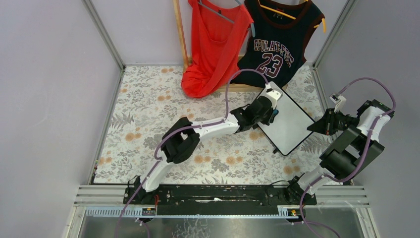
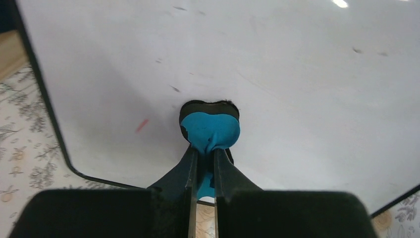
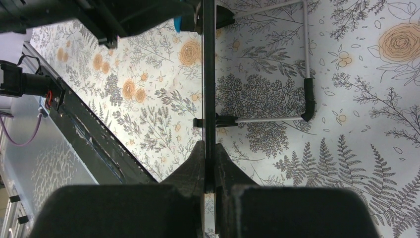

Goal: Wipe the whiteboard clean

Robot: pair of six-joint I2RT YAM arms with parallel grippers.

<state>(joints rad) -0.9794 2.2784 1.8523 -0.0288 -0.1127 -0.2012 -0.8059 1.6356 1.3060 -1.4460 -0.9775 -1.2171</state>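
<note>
Right gripper (image 3: 209, 151) is pinched tight on the right edge of the whiteboard (image 1: 292, 126), which sits tilted over the floral surface (image 1: 148, 109), right of centre. Left gripper (image 2: 203, 157) clamps a blue eraser (image 2: 212, 130) against the board face, with a short red mark (image 2: 142, 125) near it. Beyond hang a red top (image 1: 213, 44) and a dark jersey (image 1: 277, 47).

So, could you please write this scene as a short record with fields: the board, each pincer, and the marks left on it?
board: whiteboard, standing over the floral cloth
left pincer: shut on the blue eraser, which is against the board face
right pincer: shut on the whiteboard's edge
marks left: one short red stroke and a few small dark specks
erasing: not yet finished
</note>
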